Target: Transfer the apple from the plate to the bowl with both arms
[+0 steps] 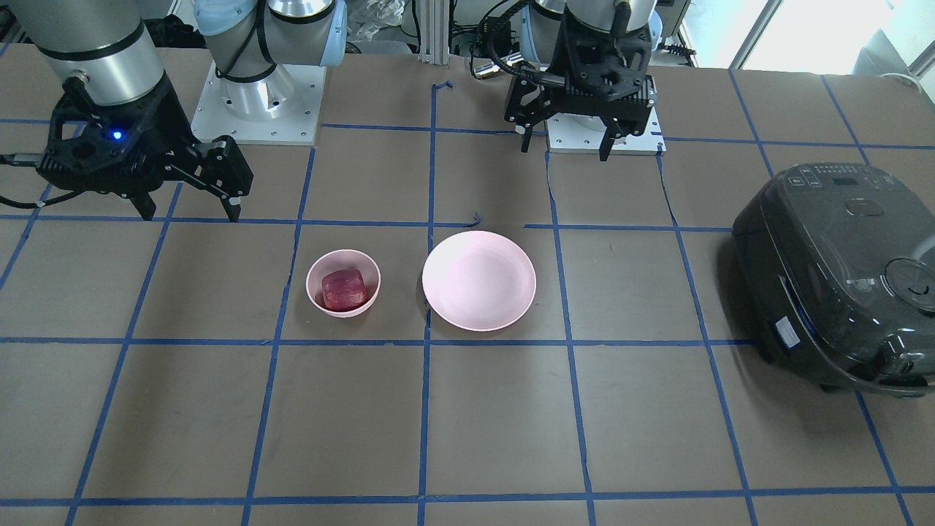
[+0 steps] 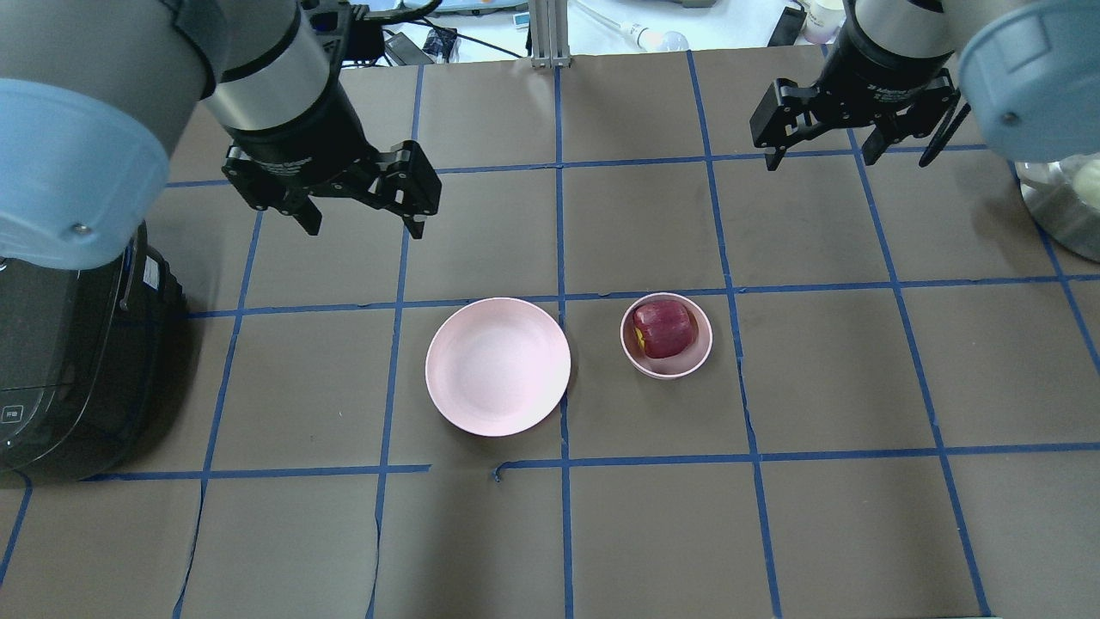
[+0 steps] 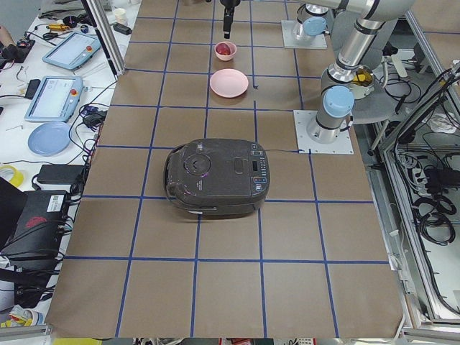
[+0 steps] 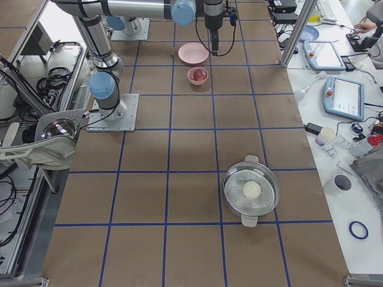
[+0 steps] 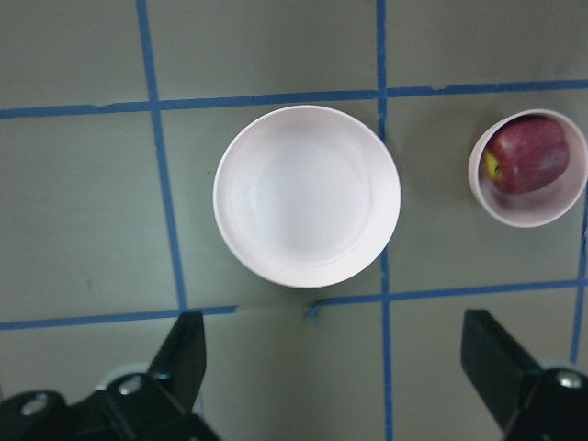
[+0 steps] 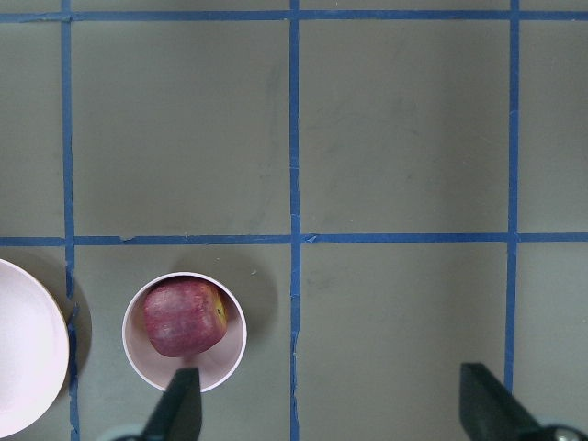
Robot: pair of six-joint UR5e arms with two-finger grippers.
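The dark red apple (image 2: 663, 327) lies inside the small deep pink bowl (image 2: 698, 354). The wide pink plate (image 2: 498, 365) stands empty just beside the bowl, on my left arm's side. My left gripper (image 2: 366, 232) hangs open and empty above the table, behind the plate. My right gripper (image 2: 819, 162) is open and empty, farther back and to the side of the bowl. The left wrist view shows the plate (image 5: 307, 196) and the apple (image 5: 527, 154) in the bowl (image 5: 542, 213). The right wrist view shows the apple (image 6: 183, 318) in the bowl (image 6: 225, 360).
A dark rice cooker (image 2: 60, 361) stands at the table's left end, near my left arm's base. A steel pot (image 2: 1066, 206) with a pale ball inside sits at the right end. Blue tape lines grid the brown table (image 2: 653, 533).
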